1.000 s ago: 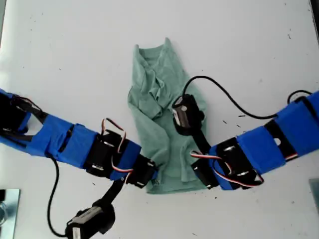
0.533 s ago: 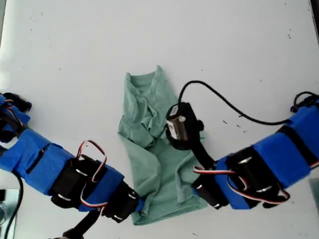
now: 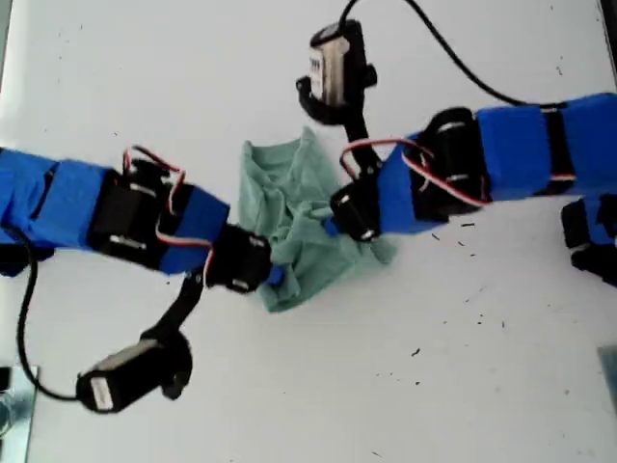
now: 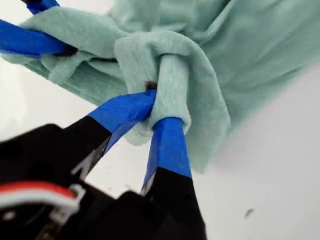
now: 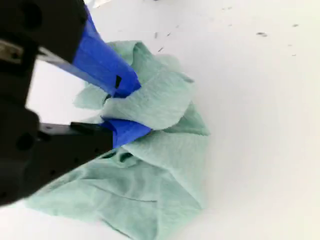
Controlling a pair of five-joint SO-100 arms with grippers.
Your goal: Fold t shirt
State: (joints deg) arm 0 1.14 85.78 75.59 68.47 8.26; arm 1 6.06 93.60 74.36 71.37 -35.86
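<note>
The t shirt (image 3: pixel 297 188) is a pale green knit, lying bunched and doubled up on the white table (image 3: pixel 482 386) at the middle of the exterior view. My first gripper (image 3: pixel 277 277), on the arm from the exterior view's left, is shut on a rolled fold of the t shirt (image 4: pixel 240 55) at its lower left edge; its blue-taped fingertips (image 4: pixel 167 135) pinch the cloth. My second gripper (image 3: pixel 333 229), on the arm from the exterior view's right, is shut on another fold of the t shirt (image 5: pixel 150 185). That gripper's tips (image 5: pixel 122 107) meet on the cloth.
The second arm's camera and black cable (image 3: pixel 333 68) hang over the table above the shirt in the exterior view. The first arm's camera (image 3: pixel 125 376) hangs at that view's lower left. A metal object (image 3: pixel 10 405) sits at its bottom left corner. Small dark specks (image 3: pixel 415 352) dot the table.
Both grippers have moved toward the top of the exterior view, carrying the shirt's lower edge up over its body. The shirt is now shorter and more bunched.
</note>
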